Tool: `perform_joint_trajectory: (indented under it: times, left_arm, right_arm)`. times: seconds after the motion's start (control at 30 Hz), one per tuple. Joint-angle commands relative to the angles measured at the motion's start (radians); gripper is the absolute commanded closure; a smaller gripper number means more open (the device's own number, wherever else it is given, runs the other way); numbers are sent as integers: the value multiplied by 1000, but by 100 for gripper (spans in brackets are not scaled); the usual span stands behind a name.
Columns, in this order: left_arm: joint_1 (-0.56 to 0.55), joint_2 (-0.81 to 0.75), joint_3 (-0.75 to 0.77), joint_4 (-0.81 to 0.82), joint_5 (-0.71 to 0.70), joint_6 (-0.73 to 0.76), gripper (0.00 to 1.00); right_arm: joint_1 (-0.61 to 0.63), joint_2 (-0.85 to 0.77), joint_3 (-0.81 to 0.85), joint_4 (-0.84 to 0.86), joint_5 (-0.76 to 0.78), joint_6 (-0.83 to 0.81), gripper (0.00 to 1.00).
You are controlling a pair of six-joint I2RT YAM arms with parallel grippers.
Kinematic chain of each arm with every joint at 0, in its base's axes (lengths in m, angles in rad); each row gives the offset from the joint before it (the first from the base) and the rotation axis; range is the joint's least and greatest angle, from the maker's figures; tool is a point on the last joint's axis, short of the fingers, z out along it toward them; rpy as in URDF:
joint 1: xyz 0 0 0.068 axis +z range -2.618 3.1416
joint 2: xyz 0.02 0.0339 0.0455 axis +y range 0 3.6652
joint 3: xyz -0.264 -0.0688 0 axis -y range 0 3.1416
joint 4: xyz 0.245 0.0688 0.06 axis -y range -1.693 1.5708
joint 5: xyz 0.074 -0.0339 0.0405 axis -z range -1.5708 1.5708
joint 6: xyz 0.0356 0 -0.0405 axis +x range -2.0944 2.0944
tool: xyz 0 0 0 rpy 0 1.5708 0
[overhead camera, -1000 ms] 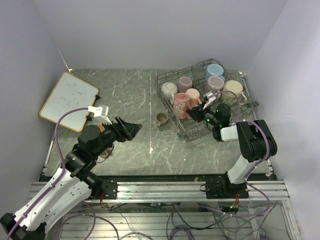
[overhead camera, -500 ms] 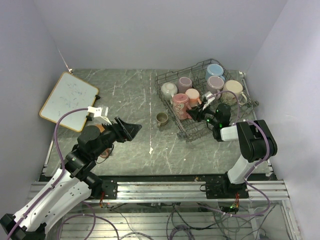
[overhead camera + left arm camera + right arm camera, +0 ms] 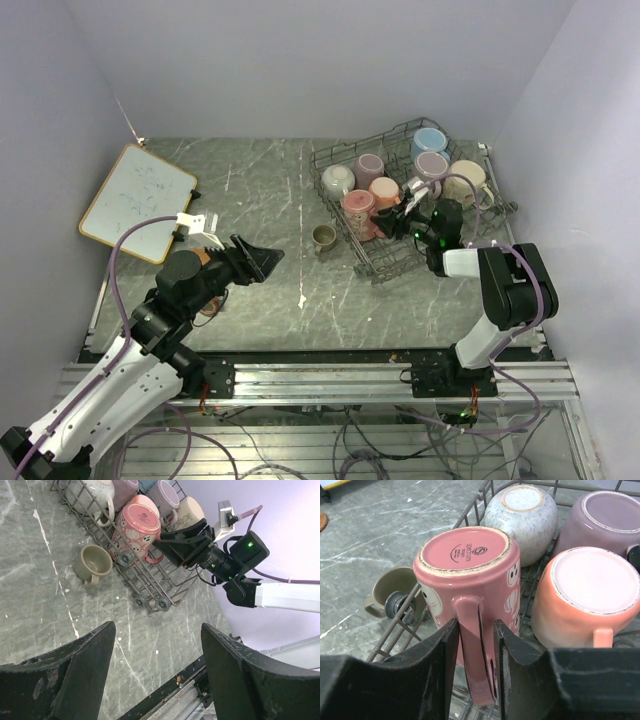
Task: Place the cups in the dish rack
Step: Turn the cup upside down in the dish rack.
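Note:
The grey wire dish rack [image 3: 388, 268] stands at the back right and holds several mugs upside down. My right gripper [image 3: 404, 217] is opening around the handle of a pink printed mug [image 3: 470, 565], which rests base up at the rack's near-left corner [image 3: 481, 504]. A peach mug [image 3: 592, 587], a speckled cream mug [image 3: 522, 510] and a mauve mug [image 3: 607, 520] sit beside it. A small olive-brown mug [image 3: 323, 237] lies on the table just left of the rack. My left gripper [image 3: 268, 258] is open and empty, above the table left of centre.
A wood-framed whiteboard [image 3: 138, 200] lies at the far left. A light blue mug [image 3: 430, 142] and a cream mug [image 3: 466, 183] fill the rack's far right side. A cork coaster edge [image 3: 322, 521] shows far left.
The pink mug is still base up in the rack and has barely shifted, and my right gripper has shifted slightly away from me. The left arm has not moved.

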Motion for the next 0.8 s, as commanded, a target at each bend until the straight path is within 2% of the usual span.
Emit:
perform_joint_trajectory:
  times: [0.0,0.17,0.57,0.77]
  left_arm:
    - [-4,-2,8,11,34,12,21]
    - [-4,-9,5,8,36,12,21]
    - [-3,-12,3,8,47,16,21]
    - [-4,-15,1,3,52,17,21]
  right_arm:
    - [-5,-38,40,-70,2,-34,65]
    - [-15,-58,79,-189,18,-98,61]
    - [-37,-82,134,-403,-48,-298,60]
    - [-37,-77,200,-561,-47,-416,58]
